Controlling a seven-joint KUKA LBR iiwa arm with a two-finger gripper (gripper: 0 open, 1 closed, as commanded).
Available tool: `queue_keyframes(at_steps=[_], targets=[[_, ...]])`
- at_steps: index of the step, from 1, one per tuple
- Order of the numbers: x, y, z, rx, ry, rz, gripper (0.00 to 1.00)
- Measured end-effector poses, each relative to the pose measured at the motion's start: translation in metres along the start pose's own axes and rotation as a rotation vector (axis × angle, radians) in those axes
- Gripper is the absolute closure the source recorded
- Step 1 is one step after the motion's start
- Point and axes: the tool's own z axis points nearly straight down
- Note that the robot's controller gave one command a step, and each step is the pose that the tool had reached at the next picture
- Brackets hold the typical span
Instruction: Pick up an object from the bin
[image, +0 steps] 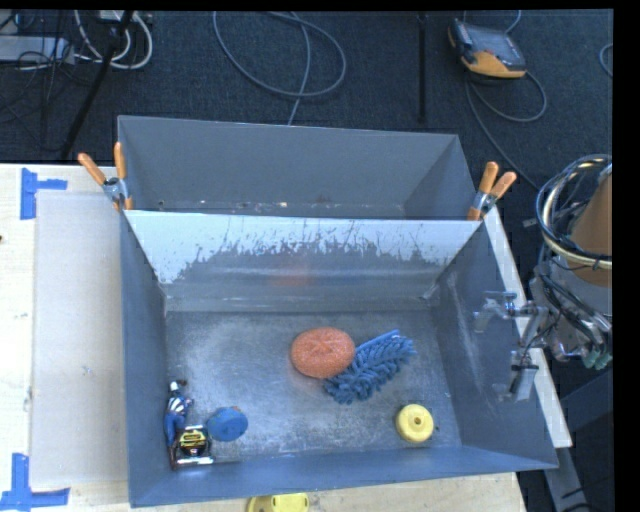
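Two things, orange disc (323, 353) and blue frilly toy (371, 366), lie side by side mid-floor in the bin (142, 330), bare room around; gripper (516, 345) hangs over the right rim, its grip unreadable.

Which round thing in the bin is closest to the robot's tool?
The small yellow ring near the bin's front right corner. The orange round pad and the blue disc lie farther left from the tool.

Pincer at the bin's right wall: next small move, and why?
Probably move it into the bin, over the yellow ring: the pincer hangs by the right wall, above no object, and that ring lies nearest, apart from the blue tuft.
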Motion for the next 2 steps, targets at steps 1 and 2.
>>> queue_keyframes(at_steps=[1, 2], targets=[[-0.002, 0.001, -0.004, 0.002, -0.008, -0.006, 0.00], [-0.005, 0.031, 0.054, 0.003, -0.010, -0.120, 0.00]])
